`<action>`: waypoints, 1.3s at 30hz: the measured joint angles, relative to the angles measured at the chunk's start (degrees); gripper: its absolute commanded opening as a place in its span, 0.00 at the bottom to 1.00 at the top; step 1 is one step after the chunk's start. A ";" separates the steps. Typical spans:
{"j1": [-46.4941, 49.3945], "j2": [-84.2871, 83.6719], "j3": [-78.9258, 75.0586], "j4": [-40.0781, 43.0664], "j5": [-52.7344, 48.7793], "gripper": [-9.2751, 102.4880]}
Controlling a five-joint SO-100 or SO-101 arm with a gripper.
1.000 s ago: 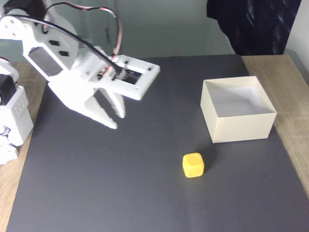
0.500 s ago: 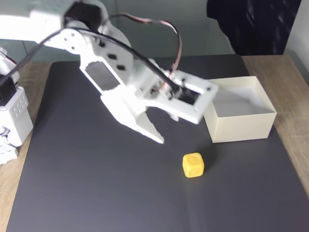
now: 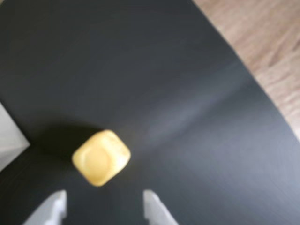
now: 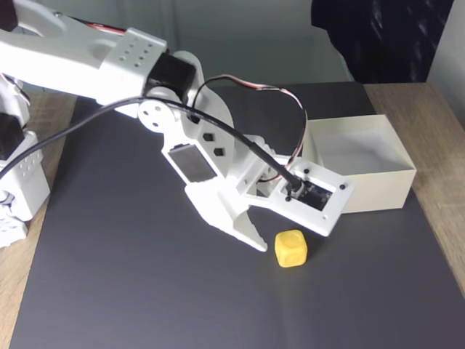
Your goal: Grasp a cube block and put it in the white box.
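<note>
The yellow cube block [image 4: 290, 248] sits on the dark mat, just in front of the white box [image 4: 361, 174], which stands open-topped at the right. My gripper [image 4: 269, 234] hangs low just left of and above the cube, one white finger [image 4: 247, 233] pointing down at the mat. In the wrist view the cube block [image 3: 101, 157] lies a little ahead of my gripper [image 3: 103, 206]. Its two fingertips [image 3: 152, 206] stand apart, wider than the cube, with nothing between them. A corner of the white box [image 3: 9, 138] shows at the left edge.
The dark mat [image 4: 145, 291] covers most of the wooden table [image 4: 436, 189], which shows at the right and left. The arm's base [image 4: 18, 182] stands at the left edge. A dark cloth [image 4: 378, 36] hangs at the back right.
The arm has swung right from the left of the mat and come down. The gripper now hangs right beside the cube; the cube and the box have not moved.
</note>
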 measured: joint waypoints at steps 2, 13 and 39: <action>0.00 -1.32 0.09 -1.32 -0.53 0.28; -0.70 -6.86 -4.92 -3.78 -2.90 0.31; -2.55 -13.01 -5.36 -7.12 -4.57 0.28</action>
